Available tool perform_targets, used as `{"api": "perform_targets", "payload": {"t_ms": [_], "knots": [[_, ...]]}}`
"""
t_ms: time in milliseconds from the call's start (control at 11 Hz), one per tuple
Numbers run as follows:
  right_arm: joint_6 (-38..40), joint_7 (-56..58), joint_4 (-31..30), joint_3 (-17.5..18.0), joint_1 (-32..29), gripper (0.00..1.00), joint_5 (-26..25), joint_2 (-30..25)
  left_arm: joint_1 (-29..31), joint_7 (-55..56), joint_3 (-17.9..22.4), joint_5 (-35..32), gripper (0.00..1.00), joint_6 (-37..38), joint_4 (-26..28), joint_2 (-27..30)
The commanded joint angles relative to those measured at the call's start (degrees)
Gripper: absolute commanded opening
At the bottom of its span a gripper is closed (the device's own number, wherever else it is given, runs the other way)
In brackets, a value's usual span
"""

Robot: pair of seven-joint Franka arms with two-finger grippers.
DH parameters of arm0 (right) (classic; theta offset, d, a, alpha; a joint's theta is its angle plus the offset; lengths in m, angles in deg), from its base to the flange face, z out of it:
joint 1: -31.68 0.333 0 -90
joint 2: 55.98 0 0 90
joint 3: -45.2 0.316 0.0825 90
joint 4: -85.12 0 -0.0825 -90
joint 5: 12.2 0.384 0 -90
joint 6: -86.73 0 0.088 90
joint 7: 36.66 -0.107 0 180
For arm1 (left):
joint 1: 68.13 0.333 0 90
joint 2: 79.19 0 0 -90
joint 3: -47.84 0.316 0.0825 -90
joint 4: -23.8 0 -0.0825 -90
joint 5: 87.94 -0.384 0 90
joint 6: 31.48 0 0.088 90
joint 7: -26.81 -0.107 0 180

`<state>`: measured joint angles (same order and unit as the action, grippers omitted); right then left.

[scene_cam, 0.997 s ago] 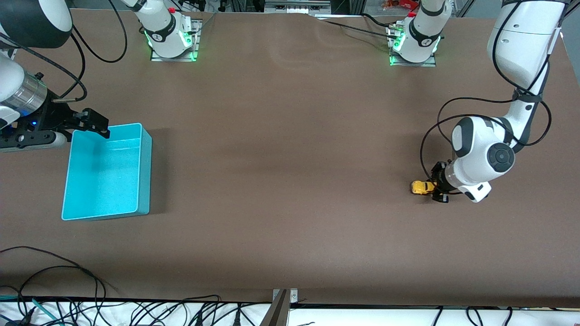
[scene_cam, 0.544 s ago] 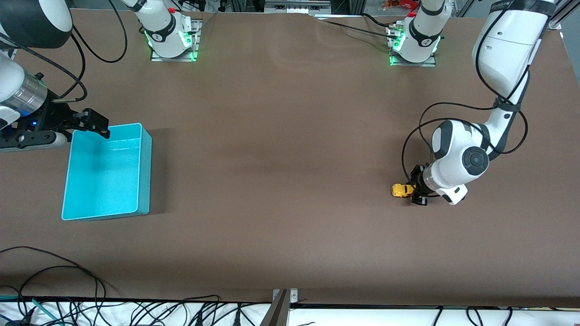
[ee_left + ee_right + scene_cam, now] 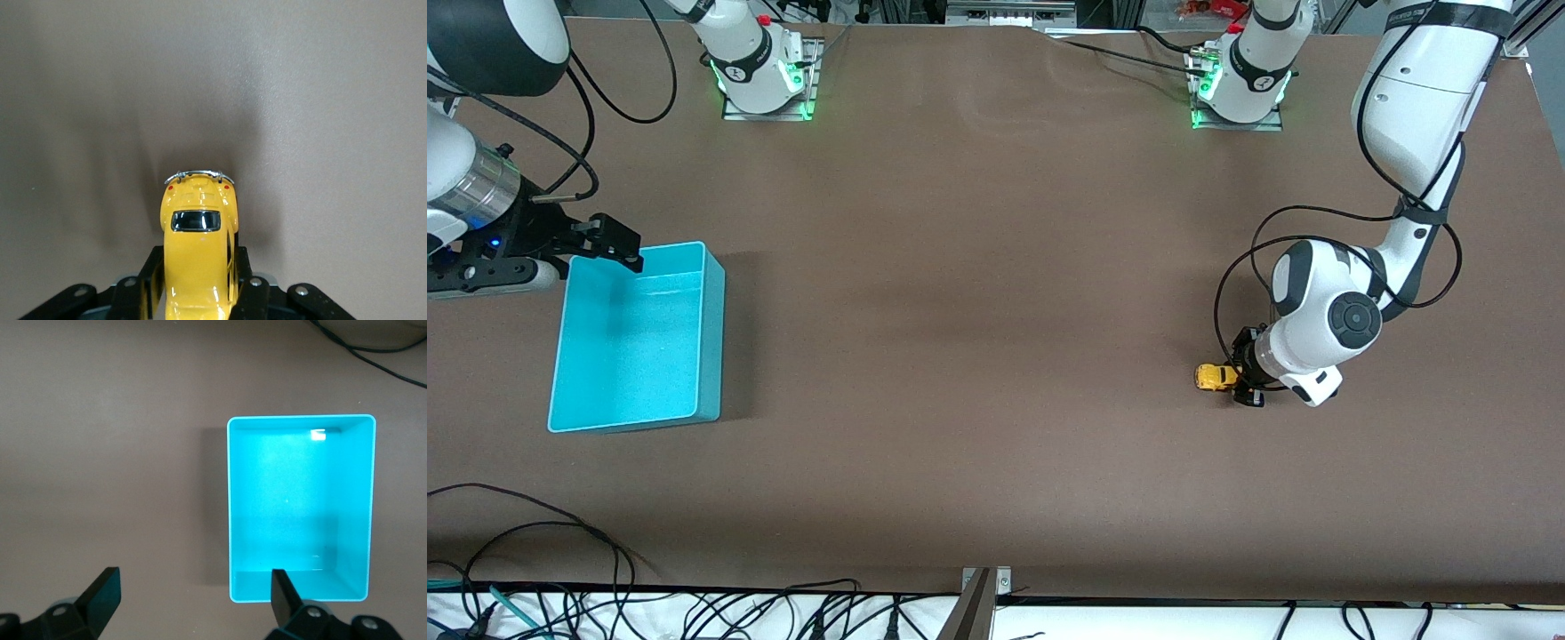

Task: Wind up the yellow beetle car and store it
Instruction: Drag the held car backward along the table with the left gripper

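Observation:
The yellow beetle car (image 3: 1213, 376) sits on the brown table near the left arm's end. My left gripper (image 3: 1243, 377) is low at the table and shut on the car's body. In the left wrist view the car (image 3: 198, 253) shows between the black fingers (image 3: 151, 280), its chrome bumper pointing away from the wrist. The turquoise bin (image 3: 640, 336) stands empty near the right arm's end. My right gripper (image 3: 609, 242) is open and empty over the bin's rim farthest from the front camera. The bin (image 3: 300, 507) also shows in the right wrist view past the open fingers (image 3: 283, 593).
Cables hang along the table's front edge (image 3: 605, 604). The two arm bases (image 3: 760, 67) stand at the edge farthest from the front camera. Open brown table lies between the car and the bin.
My left gripper has dragged the car along the table toward the right arm's end, then nearly stopped. The right arm has not moved.

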<state>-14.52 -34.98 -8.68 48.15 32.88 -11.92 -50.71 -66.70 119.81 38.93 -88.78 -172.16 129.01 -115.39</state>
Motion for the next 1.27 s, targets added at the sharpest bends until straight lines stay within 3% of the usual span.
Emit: {"api": "perform_targets", "payload": {"t_ms": [0,634,1178], "knots": [[-0.61,0.08,0.99,0.21,-0.32,1.0,-0.1,0.35,0.42,0.16,1.0,-2.67,0.0,-0.91,-1.85,-3.53],[0.35,0.08,0.37,0.12,-0.32,1.0,-0.37,1.06,1.48,-0.89,4.69,-7.68,0.0,-0.91,-2.2,-6.35],[1.5,0.08,0.63,0.21,-0.23,1.0,-0.37,0.97,1.92,-3.79,6.1,-7.68,0.0,-0.91,-2.2,-6.61]]}}
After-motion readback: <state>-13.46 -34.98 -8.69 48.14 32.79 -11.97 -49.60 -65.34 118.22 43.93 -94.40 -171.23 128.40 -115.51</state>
